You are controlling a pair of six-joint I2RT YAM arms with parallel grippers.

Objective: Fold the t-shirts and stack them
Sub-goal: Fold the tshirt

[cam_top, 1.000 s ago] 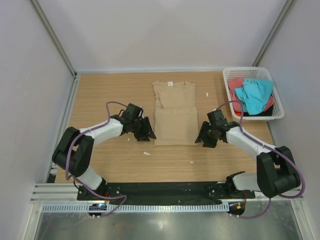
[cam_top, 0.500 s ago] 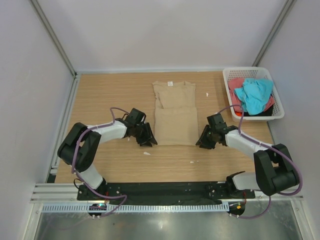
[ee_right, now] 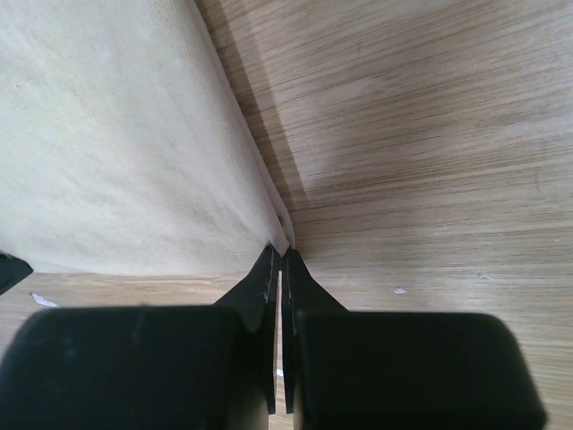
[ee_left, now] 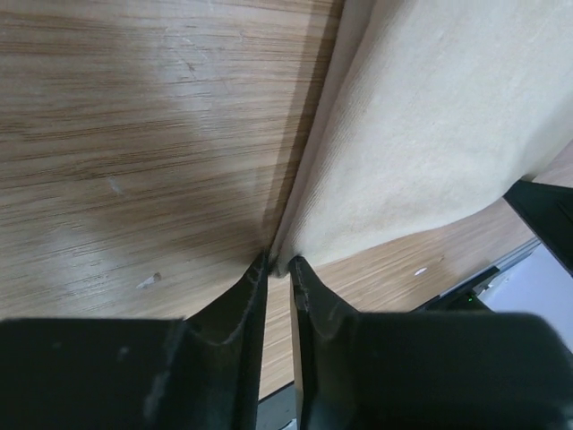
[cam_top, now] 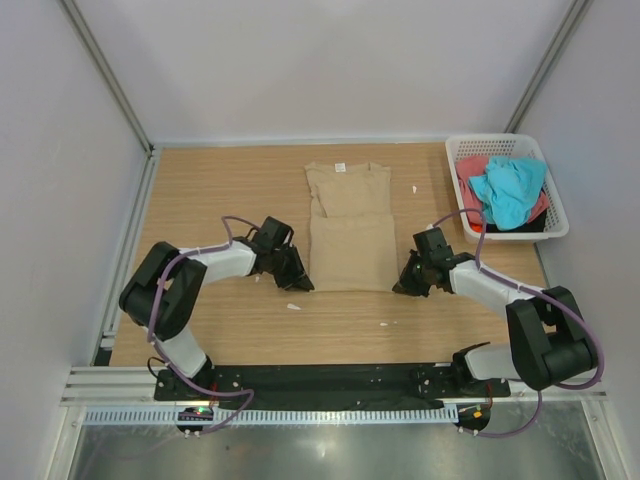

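Now, tan t-shirt (cam_top: 348, 240): half-folded, its next fold looks in hand.
Left claw (ee_left: 279, 266): pinching its near-left corner.
Right claw (ee_right: 279, 253): pinching the near-right corner.
Next: you likely raise both evenly.

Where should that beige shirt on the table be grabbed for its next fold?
Take the tan t-shirt by its two near corners, left tool from the left edge, right tool from the right, coming in low. It lies flat and half-folded, so only thin edges offer a pinch.

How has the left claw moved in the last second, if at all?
Yes. The left claw slid toward the table's near edge, ending at the beige shirt's near-left corner.
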